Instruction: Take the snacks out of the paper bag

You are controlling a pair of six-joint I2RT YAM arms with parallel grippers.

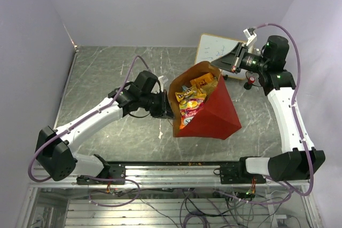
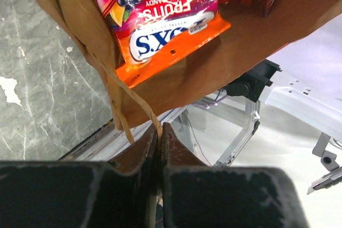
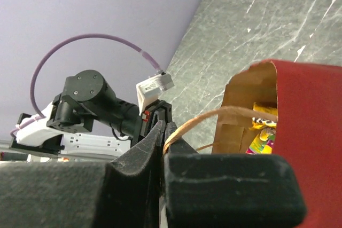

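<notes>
Left gripper [image 2: 159, 132] and right gripper [image 3: 164, 132] are clenching the cord handles [image 3: 203, 115] of the big red paper bag [image 1: 219, 111], its mouth gaping between them; crinkly foil snacks [image 1: 191, 103] are lying nearer the left.

Robot lab, bare walls [image 1: 160, 4], aluminium rig frame [image 1: 176, 168]
</notes>
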